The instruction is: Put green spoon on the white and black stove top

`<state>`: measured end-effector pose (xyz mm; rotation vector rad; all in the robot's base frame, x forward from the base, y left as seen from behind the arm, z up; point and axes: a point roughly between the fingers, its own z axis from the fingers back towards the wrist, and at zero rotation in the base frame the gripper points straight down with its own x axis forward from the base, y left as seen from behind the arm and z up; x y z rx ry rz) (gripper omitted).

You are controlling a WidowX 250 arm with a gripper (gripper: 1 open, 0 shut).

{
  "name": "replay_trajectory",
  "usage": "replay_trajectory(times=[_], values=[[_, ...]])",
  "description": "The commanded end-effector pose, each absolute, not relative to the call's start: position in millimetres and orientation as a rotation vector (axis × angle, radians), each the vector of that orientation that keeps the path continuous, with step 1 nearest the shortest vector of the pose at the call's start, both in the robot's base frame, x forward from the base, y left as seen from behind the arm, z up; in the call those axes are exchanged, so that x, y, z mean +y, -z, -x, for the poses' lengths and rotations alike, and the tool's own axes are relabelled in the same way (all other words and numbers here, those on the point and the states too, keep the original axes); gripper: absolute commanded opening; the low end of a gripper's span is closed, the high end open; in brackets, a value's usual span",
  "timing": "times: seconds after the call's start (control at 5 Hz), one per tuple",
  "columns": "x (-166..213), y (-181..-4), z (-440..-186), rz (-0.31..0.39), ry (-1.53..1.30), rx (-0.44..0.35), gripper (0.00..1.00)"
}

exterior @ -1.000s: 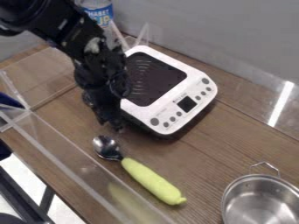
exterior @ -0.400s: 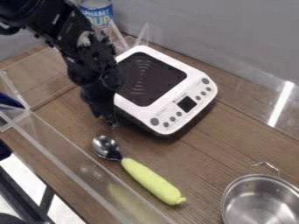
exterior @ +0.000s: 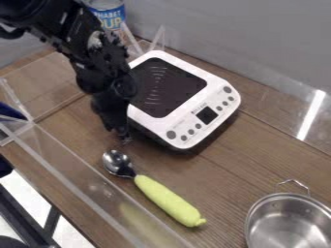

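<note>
Although the task names the white and black stove top [exterior: 177, 100] as destination, you have nothing on it yet. Green spoon [exterior: 157, 191]: flat on the wooden table [exterior: 258, 145], at 6 o'clock from the stove, untouched. Gripper [exterior: 118, 134]: fingers pressed together, empty, poised just above the spoon's bowl at its 12 o'clock. Remaining for you: grasp, lift, carry, place.
</note>
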<state>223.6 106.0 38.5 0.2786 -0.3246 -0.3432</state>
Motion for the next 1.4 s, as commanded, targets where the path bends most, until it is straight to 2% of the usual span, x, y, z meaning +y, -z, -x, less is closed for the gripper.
replay_trajectory(times=[0.0, 0.6, 0.8, 1.2], values=[[105.2, -47.9, -234.3, -0.297, 0.367, -0.366, 0.00], [70.1, -45.7, -223.4, -0.299, 0.302, -0.353, 0.00], [57.0, -44.3, -222.6, -0.304, 0.247, -0.346, 1.00], [43.6, -44.9, -228.3, -0.281, 0.310, -0.367, 1.00]])
